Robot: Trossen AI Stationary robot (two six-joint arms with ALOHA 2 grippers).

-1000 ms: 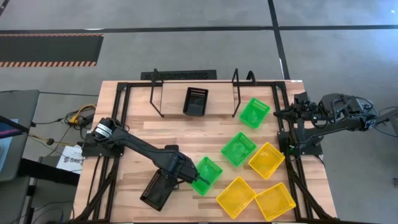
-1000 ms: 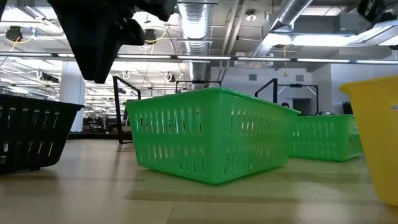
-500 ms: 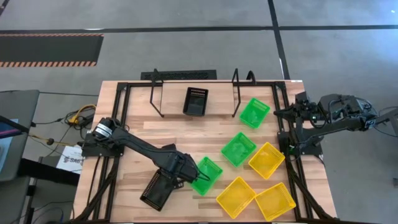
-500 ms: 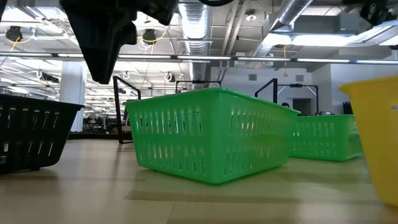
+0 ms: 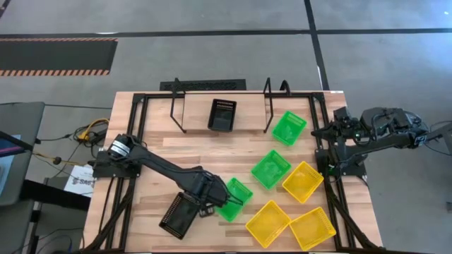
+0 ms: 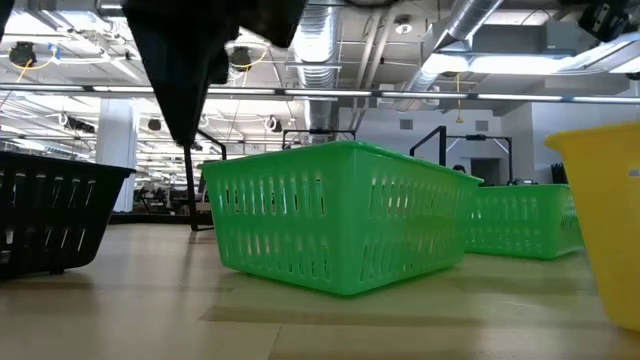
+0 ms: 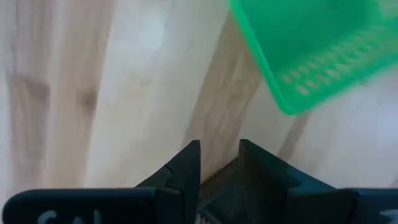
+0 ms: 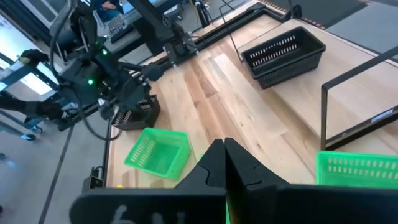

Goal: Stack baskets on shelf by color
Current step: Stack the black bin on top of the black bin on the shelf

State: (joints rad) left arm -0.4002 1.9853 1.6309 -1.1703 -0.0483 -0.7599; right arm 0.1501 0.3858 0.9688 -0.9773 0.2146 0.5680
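My left gripper (image 5: 216, 202) (image 7: 219, 146) points down above the table, open, between a black basket (image 5: 178, 215) and a green basket (image 5: 234, 199) (image 7: 311, 50), both sitting on the tabletop. Wood and a dark edge show between its fingertips. In the low view its dark finger (image 6: 188, 110) hangs left of the green basket (image 6: 340, 215). The shelf (image 5: 198, 116) stands at the far middle with one black basket (image 5: 222, 114) on its plank. My right gripper (image 8: 224, 149) waits shut and raised at the table's right edge (image 5: 339, 116).
Two more green baskets (image 5: 289, 128) (image 5: 271, 168) and three yellow baskets (image 5: 303, 181) (image 5: 268, 223) (image 5: 312, 228) lie on the table's right half. Black frame rails (image 5: 134, 141) run along both side edges. Bare wood lies between the shelf and the left gripper.
My left gripper has turned about its own downward-pointing axis above the table; in the low view its finger now shows narrower and nearer the green basket. No basket has moved.
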